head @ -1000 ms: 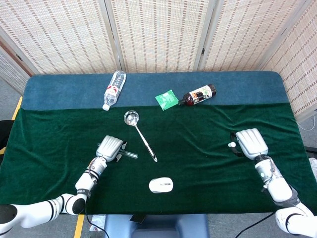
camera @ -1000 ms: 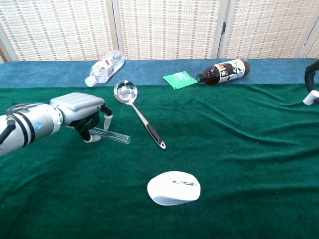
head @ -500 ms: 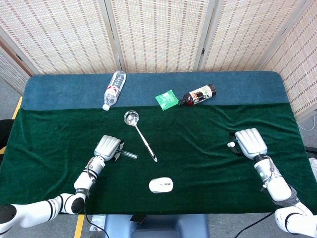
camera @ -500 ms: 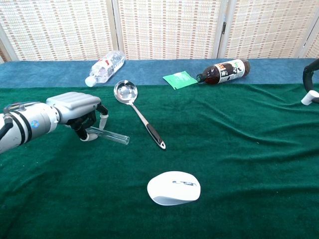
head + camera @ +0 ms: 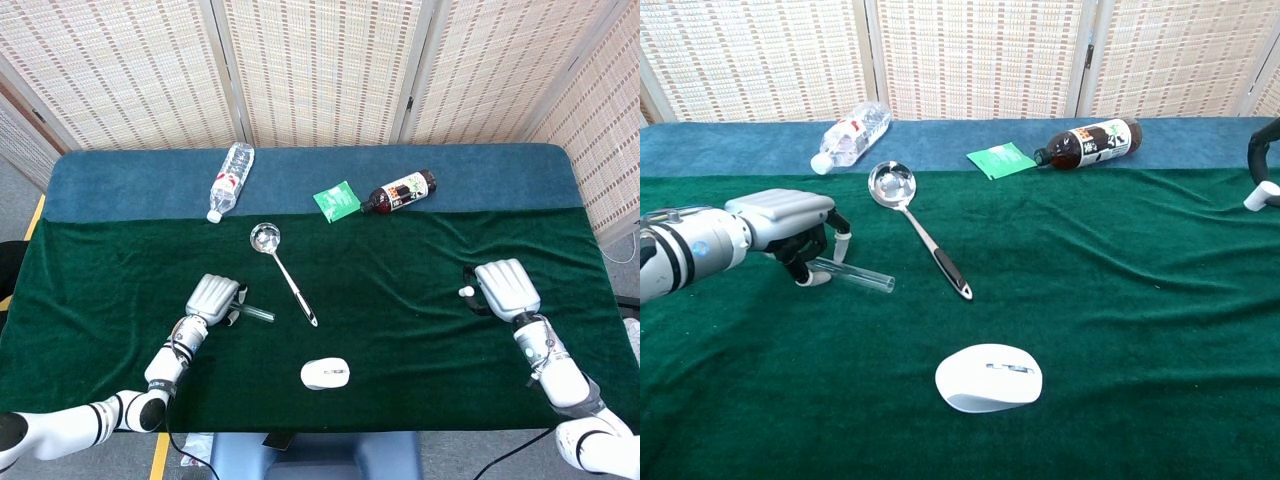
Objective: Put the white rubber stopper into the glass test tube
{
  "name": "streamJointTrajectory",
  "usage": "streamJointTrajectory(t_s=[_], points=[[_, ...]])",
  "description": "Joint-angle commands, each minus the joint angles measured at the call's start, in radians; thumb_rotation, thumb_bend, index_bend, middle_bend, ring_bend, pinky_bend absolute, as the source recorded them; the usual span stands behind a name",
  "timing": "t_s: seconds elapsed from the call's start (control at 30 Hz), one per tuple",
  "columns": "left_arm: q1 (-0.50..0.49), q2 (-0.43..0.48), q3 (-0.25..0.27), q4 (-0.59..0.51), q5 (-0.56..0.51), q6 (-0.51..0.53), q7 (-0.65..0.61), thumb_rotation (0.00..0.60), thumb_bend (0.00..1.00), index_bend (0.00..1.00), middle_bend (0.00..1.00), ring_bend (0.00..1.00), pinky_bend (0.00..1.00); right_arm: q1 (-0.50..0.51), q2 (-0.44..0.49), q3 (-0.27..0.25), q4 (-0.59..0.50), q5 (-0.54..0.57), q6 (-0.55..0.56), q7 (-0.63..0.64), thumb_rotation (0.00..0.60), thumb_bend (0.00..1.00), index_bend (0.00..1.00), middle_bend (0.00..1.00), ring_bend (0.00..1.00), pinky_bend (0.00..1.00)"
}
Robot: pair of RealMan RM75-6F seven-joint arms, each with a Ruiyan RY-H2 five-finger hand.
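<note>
I am viewing a table (image 5: 100, 290) under green cloth. At centre left of the head view my left hand (image 5: 213, 298) is gripping the glass test tube (image 5: 853, 273), fingers curled over its closed end while the open end is pointing toward the ladle (image 5: 283, 272). At centre right my right hand (image 5: 506, 287) is holding the white rubber stopper (image 5: 466, 292) at its fingertips. A white mouse (image 5: 325, 373) is lying at lower centre. A water bottle (image 5: 230, 180), a dark bottle (image 5: 399, 192) and a green packet (image 5: 336, 201) are lying along the upper centre.

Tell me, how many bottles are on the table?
2. The clear water bottle lies left of centre; the dark bottle lies right of centre by the green packet. None looks hidden.
</note>
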State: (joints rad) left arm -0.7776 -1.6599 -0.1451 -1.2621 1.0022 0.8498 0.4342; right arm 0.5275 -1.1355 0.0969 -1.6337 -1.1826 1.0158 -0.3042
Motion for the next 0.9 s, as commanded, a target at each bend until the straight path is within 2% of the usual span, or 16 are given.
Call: streamJointTrajectory(t_s=[0.03,0.3,0.5,0.9], points=[[0.010,0.021,-0.015,-0.028,0.001,0.008,-0.040,0.600,0.46,0.63,0.88,0.84,0.84,-0.005,0.011,0.007,-0.016,-0.012,0.014,0.017,0.557,0.52,0.65,1.00,1.00,1.00],[0.043,0.132,-0.067,-0.199,0.017,0.014,-0.200,0.600,0.47,0.63,0.88,0.84,0.84,-0.005,0.058,0.034,-0.097,-0.103,0.042,0.133,0.562,0.52,0.65,1.00,1.00,1.00],[0.060,0.203,-0.098,-0.336,0.017,-0.002,-0.314,0.600,0.47,0.64,0.88,0.84,0.84,0.030,0.070,0.067,-0.156,-0.171,0.029,0.224,0.581,0.52,0.66,1.00,1.00,1.00],[0.045,0.275,-0.136,-0.509,-0.007,-0.062,-0.452,0.600,0.49,0.65,0.88,0.84,0.85,0.136,0.027,0.124,-0.248,-0.240,-0.018,0.249,0.585,0.53,0.66,1.00,1.00,1.00]])
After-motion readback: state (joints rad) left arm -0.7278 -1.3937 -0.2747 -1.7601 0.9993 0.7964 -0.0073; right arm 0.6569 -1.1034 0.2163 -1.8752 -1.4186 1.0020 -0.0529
